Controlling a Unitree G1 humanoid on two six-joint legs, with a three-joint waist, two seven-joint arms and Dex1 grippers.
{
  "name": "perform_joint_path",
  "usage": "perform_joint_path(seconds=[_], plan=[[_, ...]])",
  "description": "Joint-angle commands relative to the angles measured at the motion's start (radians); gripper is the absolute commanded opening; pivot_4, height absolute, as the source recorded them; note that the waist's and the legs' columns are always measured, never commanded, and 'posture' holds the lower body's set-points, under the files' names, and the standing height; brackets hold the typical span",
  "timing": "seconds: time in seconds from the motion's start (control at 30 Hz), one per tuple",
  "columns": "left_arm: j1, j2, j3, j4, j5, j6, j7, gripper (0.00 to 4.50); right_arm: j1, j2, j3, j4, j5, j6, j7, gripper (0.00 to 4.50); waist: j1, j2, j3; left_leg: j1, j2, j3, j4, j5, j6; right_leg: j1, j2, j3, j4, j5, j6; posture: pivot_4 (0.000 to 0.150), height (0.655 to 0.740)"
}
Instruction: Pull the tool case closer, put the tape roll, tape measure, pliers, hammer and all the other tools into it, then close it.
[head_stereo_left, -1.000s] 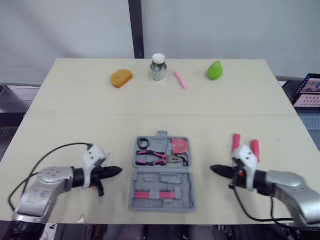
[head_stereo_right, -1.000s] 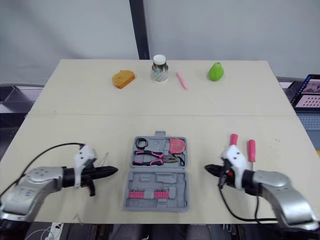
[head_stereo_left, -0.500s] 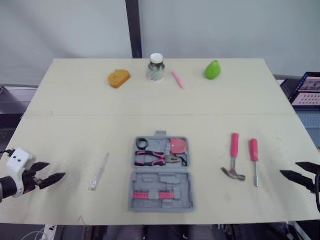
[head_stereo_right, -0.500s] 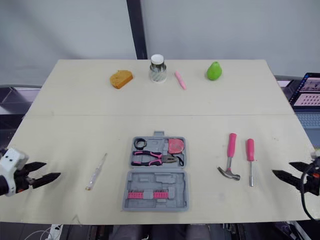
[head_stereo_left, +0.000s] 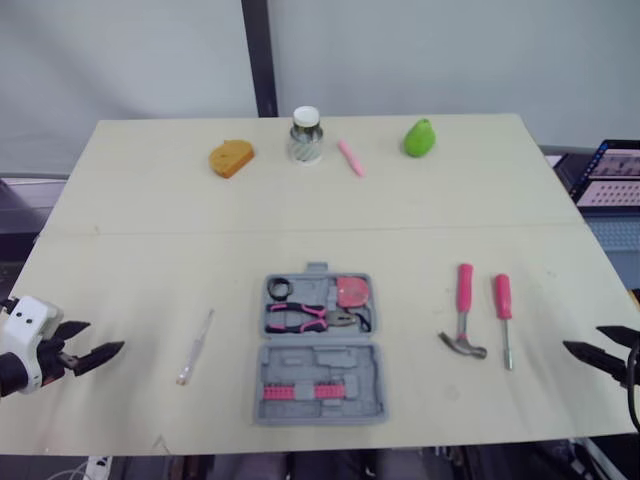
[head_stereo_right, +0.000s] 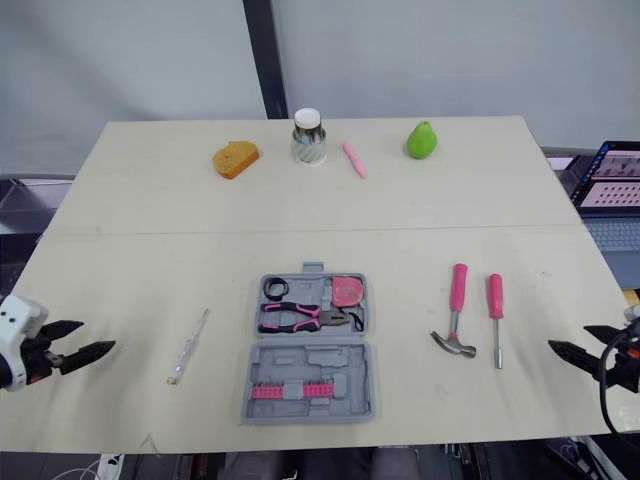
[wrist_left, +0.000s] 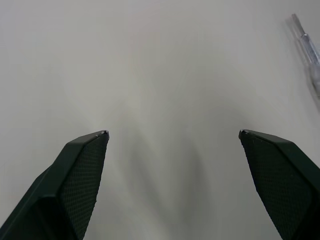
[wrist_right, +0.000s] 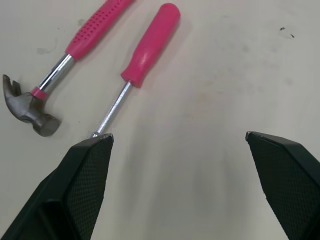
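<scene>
The grey tool case (head_stereo_left: 320, 350) lies open near the table's front middle. Its far half holds a black tape roll (head_stereo_left: 279, 289), pink-handled pliers (head_stereo_left: 308, 318) and a pink tape measure (head_stereo_left: 352, 291). The near half carries a row of pink bits (head_stereo_left: 300, 392). Right of the case lie a pink-handled hammer (head_stereo_left: 463, 320) and a pink screwdriver (head_stereo_left: 503, 315), also seen as hammer (wrist_right: 60, 75) and screwdriver (wrist_right: 145, 55). A clear thin tester (head_stereo_left: 196, 345) lies left of the case. My left gripper (head_stereo_left: 100, 337) is open at the table's left edge. My right gripper (head_stereo_left: 583, 338) is open at the right edge.
Along the table's far edge stand an orange object (head_stereo_left: 231, 157), a small jar (head_stereo_left: 305, 135), a pink marker (head_stereo_left: 350, 158) and a green pear (head_stereo_left: 419, 138). A laptop (head_stereo_left: 615, 168) sits beyond the right edge.
Both arms swung outward from beside the case to the table's side edges, and both grippers went from shut to open. Hammer, screwdriver and tester came into sight.
</scene>
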Motion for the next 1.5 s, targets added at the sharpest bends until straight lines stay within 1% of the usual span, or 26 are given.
perform_joint_path(seconds=[0.03, 0.2, 0.33, 0.4, 0.47, 0.53, 0.7, 0.8, 0.9, 0.97, 1.07, 1.13, 1.5], plan=[[-0.011, -0.008, 0.008, -0.119, -0.049, 0.001, -0.029, 4.47, 0.05, 0.02, -0.071, -0.172, 0.07, 0.064, -0.009, 4.49, 0.003, 0.0, 0.0, 0.0, 0.0, 0.0, 0.0, 0.0, 0.0, 0.0, 0.0, 0.0, 0.0, 0.0, 0.0, 0.15, 0.74], [-0.03, 0.001, -0.043, -0.273, -0.09, 0.029, -0.092, 4.47, 0.106, 0.036, -0.1, -0.439, 0.173, 0.212, -0.034, 4.49, 0.003, 0.0, 0.0, 0.0, 0.001, 0.0, 0.001, 0.0, 0.0, 0.0, 0.0, 0.001, 0.001, 0.0, -0.001, 0.15, 0.74], [-0.059, -0.014, -0.082, -0.334, -0.107, 0.093, -0.076, 4.47, 0.091, 0.061, -0.048, -0.69, 0.279, 0.318, -0.093, 4.49, 0.002, 0.0, 0.0, 0.0, 0.001, 0.0, 0.0, 0.0, 0.0, -0.001, 0.001, 0.001, 0.001, 0.0, -0.001, 0.15, 0.74], [-0.054, -0.044, -0.095, -0.347, -0.096, 0.115, -0.029, 4.47, 0.04, 0.06, 0.029, -0.79, 0.317, 0.34, -0.107, 4.49, -0.002, 0.0, 0.0, 0.0, 0.002, 0.0, 0.0, 0.0, -0.001, -0.001, 0.002, 0.001, 0.001, 0.0, -0.001, 0.15, 0.74], [-0.041, -0.109, -0.081, -0.374, -0.106, 0.135, 0.044, 4.47, -0.061, 0.059, 0.142, -0.878, 0.355, 0.364, -0.129, 4.49, -0.004, 0.0, 0.0, 0.001, 0.002, 0.002, 0.0, -0.001, -0.001, -0.002, 0.002, 0.003, 0.002, 0.0, -0.001, 0.15, 0.74], [-0.012, -0.172, -0.064, -0.413, -0.107, 0.139, 0.107, 4.47, -0.174, 0.06, 0.246, -0.919, 0.372, 0.383, -0.14, 4.49, -0.002, -0.001, 0.0, 0.001, 0.002, 0.002, 0.001, -0.001, -0.001, -0.003, 0.002, 0.005, 0.002, 0.001, -0.001, 0.15, 0.74], [0.129, -0.296, -0.032, -0.481, -0.078, 0.075, 0.204, 4.47, -0.464, 0.081, 0.501, -0.887, 0.317, 0.351, -0.076, 4.49, 0.003, -0.008, 0.001, -0.001, 0.002, 0.003, 0.002, -0.001, -0.001, -0.005, 0.002, 0.005, 0.003, 0.001, -0.001, 0.15, 0.74], [0.19, -0.341, -0.02, -0.519, -0.065, 0.055, 0.258, 4.47, -0.608, 0.118, 0.612, -0.832, 0.281, 0.335, -0.043, 4.49, 0.005, -0.009, 0.001, -0.003, 0.002, 0.002, 0.004, -0.001, 0.0, -0.005, 0.002, 0.005, 0.003, 0.001, -0.001, 0.15, 0.74], [0.232, -0.383, -0.013, -0.557, -0.064, 0.042, 0.306, 4.47, -0.694, 0.139, 0.68, -0.791, 0.245, 0.314, -0.007, 4.49, 0.016, -0.009, 0.0, -0.004, 0.002, 0.001, 0.008, -0.001, 0.0, -0.005, 0.002, 0.005, 0.004, 0.001, -0.001, 0.15, 0.74], [0.257, -0.413, -0.017, -0.581, -0.071, 0.038, 0.327, 4.47, -0.722, 0.145, 0.704, -0.771, 0.225, 0.297, 0.011, 4.49, 0.022, -0.009, 0.0, -0.004, 0.002, 0.002, 0.009, -0.002, 0.001, -0.005, 0.002, 0.005, 0.005, 0.001, -0.001, 0.15, 0.74], [0.292, -0.455, -0.058, -0.601, -0.041, -0.007, 0.347, 4.47, -0.747, 0.162, 0.731, -0.738, 0.196, 0.271, 0.03, 4.49, 0.024, -0.009, 0.0, -0.005, 0.002, 0.002, 0.012, -0.005, 0.002, -0.005, 0.002, 0.005, 0.006, 0.001, -0.001, 0.15, 0.74], [0.287, -0.477, -0.082, -0.603, -0.031, -0.023, 0.362, 4.47, -0.751, 0.171, 0.747, -0.724, 0.176, 0.254, 0.038, 4.49, 0.025, -0.009, 0.0, -0.005, 0.002, 0.003, 0.014, -0.007, 0.002, -0.005, 0.002, 0.005, 0.006, 0.001, -0.001, 0.15, 0.74], [0.19, -0.492, -0.162, -0.479, 0.045, -0.122, 0.398, 4.47, -0.738, 0.183, 0.748, -0.732, 0.145, 0.233, 0.055, 4.49, 0.023, -0.009, 0.0, -0.005, 0.004, 0.004, 0.015, -0.007, 0.002, -0.006, 0.003, 0.005, 0.008, 0.001, -0.001, 0.15, 0.74]])
